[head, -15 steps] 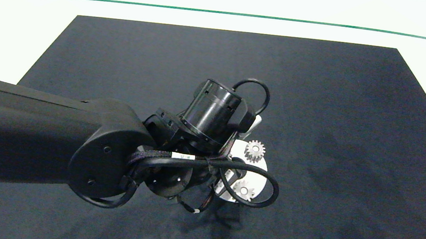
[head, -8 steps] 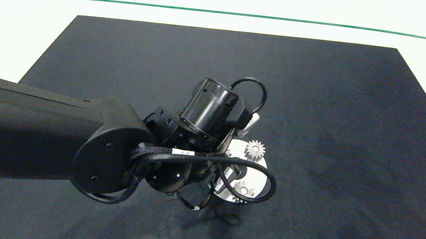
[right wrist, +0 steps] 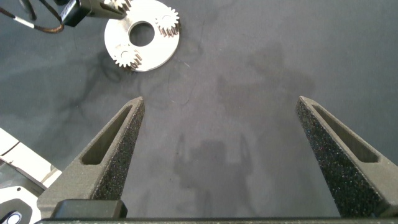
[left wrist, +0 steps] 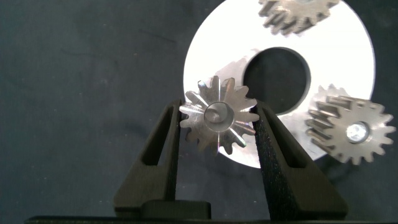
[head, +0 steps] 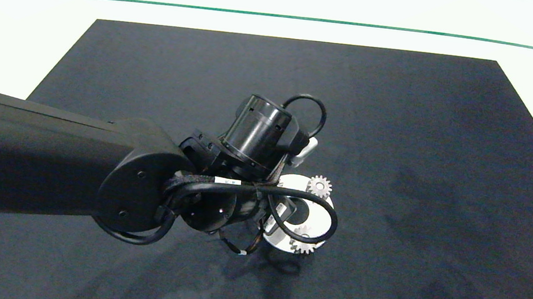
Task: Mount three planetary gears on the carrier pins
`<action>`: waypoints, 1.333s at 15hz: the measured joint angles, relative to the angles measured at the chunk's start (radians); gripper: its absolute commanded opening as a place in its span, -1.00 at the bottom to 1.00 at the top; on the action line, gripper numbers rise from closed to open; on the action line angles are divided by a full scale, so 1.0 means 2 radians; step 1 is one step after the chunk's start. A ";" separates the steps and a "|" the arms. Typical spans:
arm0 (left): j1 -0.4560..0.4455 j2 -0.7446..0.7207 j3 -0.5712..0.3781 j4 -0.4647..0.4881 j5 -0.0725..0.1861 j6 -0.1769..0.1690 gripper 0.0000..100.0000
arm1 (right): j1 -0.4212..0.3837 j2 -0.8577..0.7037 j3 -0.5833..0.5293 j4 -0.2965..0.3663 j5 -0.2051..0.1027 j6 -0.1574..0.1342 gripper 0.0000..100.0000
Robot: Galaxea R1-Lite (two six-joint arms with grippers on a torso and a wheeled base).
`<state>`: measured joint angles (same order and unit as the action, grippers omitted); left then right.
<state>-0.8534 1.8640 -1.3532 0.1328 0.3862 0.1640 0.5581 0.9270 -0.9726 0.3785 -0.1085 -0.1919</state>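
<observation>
Left wrist view, nearest first. Left gripper (left wrist: 217, 134) has both dark pads pinching the third gear (left wrist: 217, 121) across its teeth, flat face toward the camera, centre bore visible. Grip is on opposite flanks, probably so the bore stays unobstructed for the pin. This gear hangs over the white carrier disc (left wrist: 211, 56), at the rim of the disc's centre hole (left wrist: 277, 79), roughly 8 o'clock of that hole. The pin under it cannot be seen; the gear hides it, so I cannot tell whether it is seated or only above the pin.

Further out on the disc: a second gear (left wrist: 351, 132) at about 4 o'clock of the hole, already on its pin, pin end showing pale in the bore. A first gear (left wrist: 298, 11) at about 12 o'clock, cut by the frame edge, also lying flat on the disc.

Judgement: two of three installed; the last insertion is in hand. Bore-to-pin alignment is the critical item, and tooth clash with the neighbours is possible.

Head view: left arm (head: 43, 169) reaches in from 9 o'clock, its wrist and cable covering much of the disc (head: 324, 216) on the dark mat (head: 398, 134).

Right gripper (right wrist: 221, 155) fingers spread wide, holding nothing, parked at the mat's 3 o'clock edge, well apart from the disc.
</observation>
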 measured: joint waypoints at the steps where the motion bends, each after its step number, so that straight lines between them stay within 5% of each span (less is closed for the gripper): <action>1: 0.002 -0.001 0.000 0.000 0.000 0.000 -1.00 | 0.001 0.000 0.000 0.000 0.000 0.000 1.00; 11: 0.001 -0.013 0.006 0.003 0.001 -0.003 -1.00 | 0.003 -0.001 0.000 -0.001 0.000 -0.001 1.00; 20: 0.002 -0.012 0.009 0.001 -0.023 -0.004 -1.00 | 0.003 -0.002 0.000 -0.001 0.000 -0.001 1.00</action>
<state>-0.8485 1.8400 -1.3353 0.1347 0.3406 0.1557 0.5643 0.9226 -0.9728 0.3766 -0.1081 -0.1932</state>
